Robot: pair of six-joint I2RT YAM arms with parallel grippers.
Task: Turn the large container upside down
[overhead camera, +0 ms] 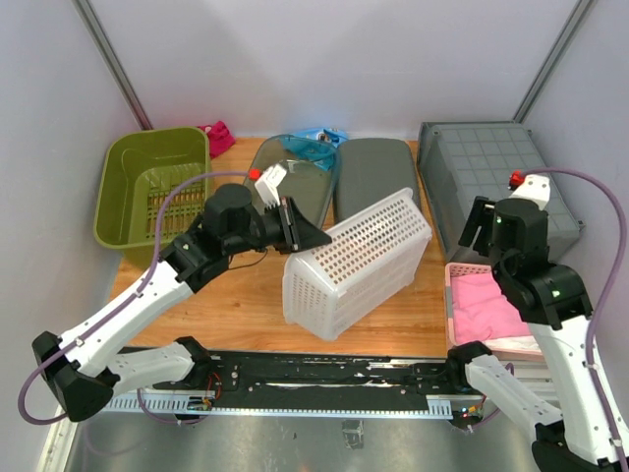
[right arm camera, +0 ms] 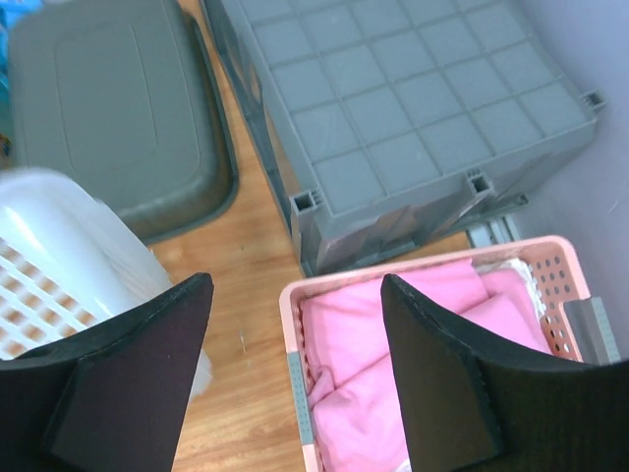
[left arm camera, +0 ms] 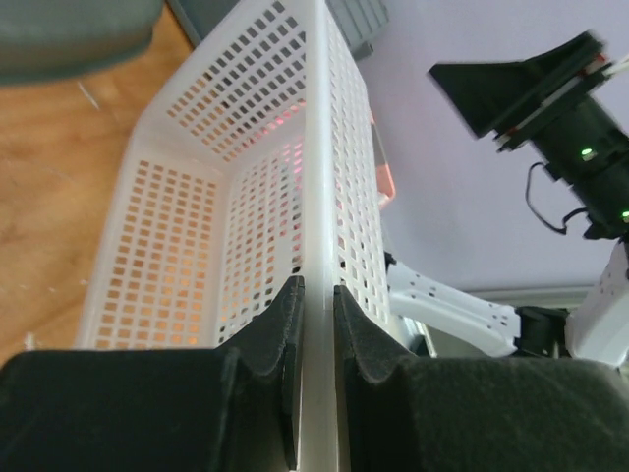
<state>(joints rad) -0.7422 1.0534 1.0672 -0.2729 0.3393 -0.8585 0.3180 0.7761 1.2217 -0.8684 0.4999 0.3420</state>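
The large white perforated basket (overhead camera: 359,261) is tilted on its side in the middle of the wooden table, its open mouth toward the back. My left gripper (overhead camera: 295,228) is shut on its raised rim. In the left wrist view the two black fingers clamp the white rim (left arm camera: 316,393), and the basket (left arm camera: 246,177) stretches away from the gripper (left arm camera: 316,295). My right gripper (overhead camera: 479,224) is open and empty, apart from the basket's right end. In the right wrist view it (right arm camera: 295,285) hovers above the table, with the white basket (right arm camera: 59,256) at the left edge.
A green basket (overhead camera: 147,187) stands at the back left. Two grey tubs (overhead camera: 295,177) (overhead camera: 373,177) lie behind the white basket, only the right one upside down. A grey crate (overhead camera: 491,167) lies upside down at the back right. A pink basket with pink cloth (overhead camera: 491,305) sits at the front right.
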